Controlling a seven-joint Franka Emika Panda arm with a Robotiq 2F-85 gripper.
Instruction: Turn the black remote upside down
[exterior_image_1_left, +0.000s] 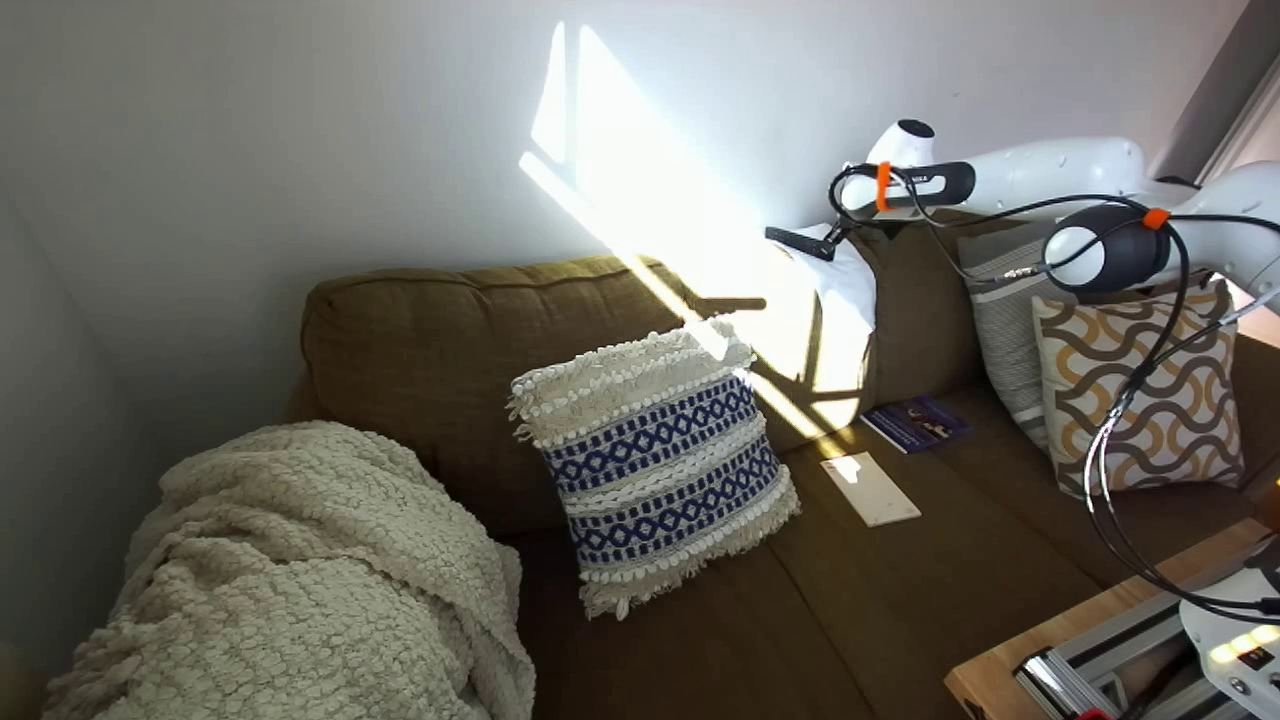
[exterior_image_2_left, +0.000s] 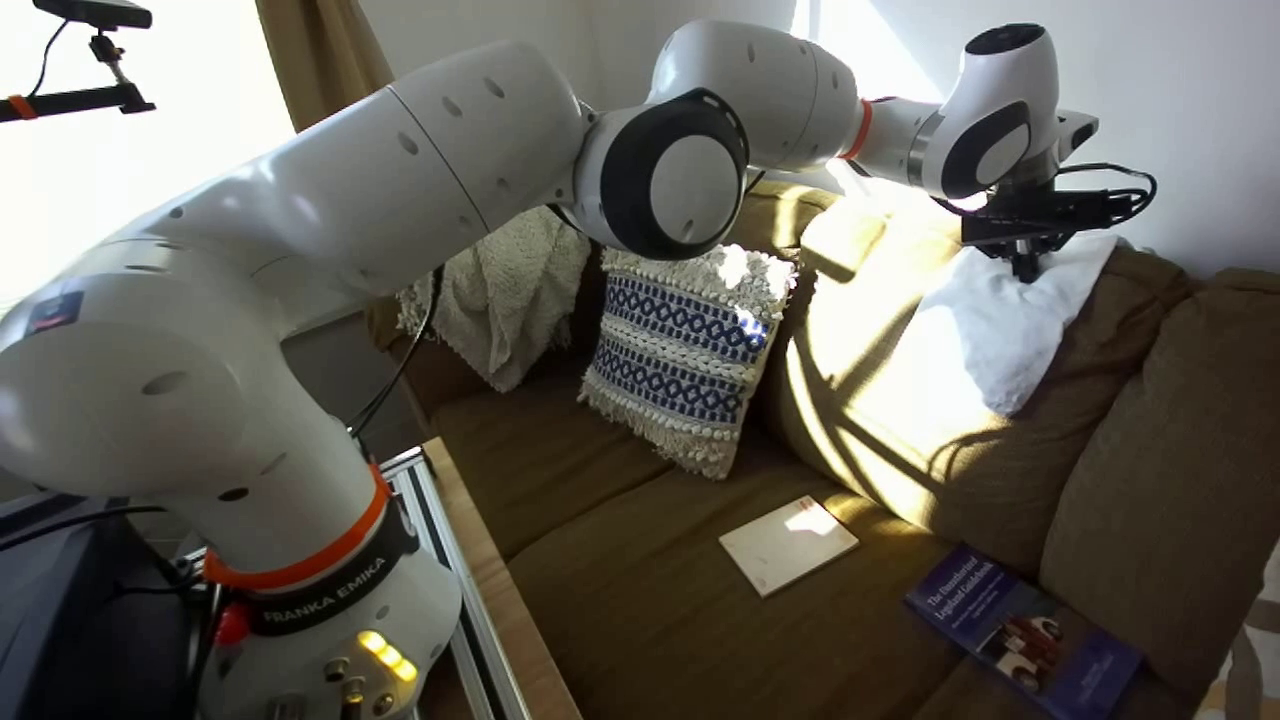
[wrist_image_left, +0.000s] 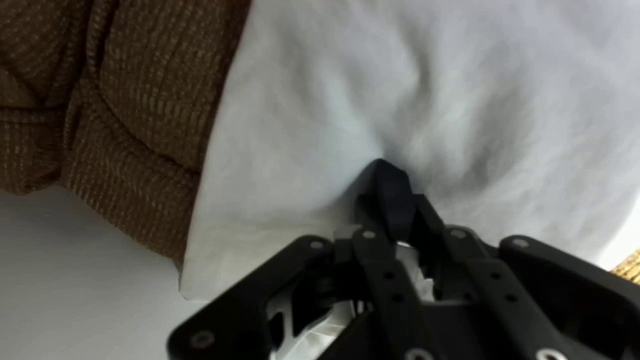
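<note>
Wrist view: your black tool (wrist_image_left: 397, 210) was nearly closed, gripping the slim black oblong remote (wrist_image_left: 394, 197) over crumpled white cloth (wrist_image_left: 300, 125), probably side-pinched so you could roll it. Both exterior views: cloth draped the brown fabric sofa (exterior_image_1_left: 430, 340), remote indistinct.

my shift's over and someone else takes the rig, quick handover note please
Pincer: looks closed on the black remote in the wrist view.
Remote: in the pincer, over the white cloth draped on the sofa's back cushion; whether it touches the cloth is hard to tell.
Done: the grip.
Left, likely: check which face is up (the views don't settle it), turn it over, set it down, let go.
</note>
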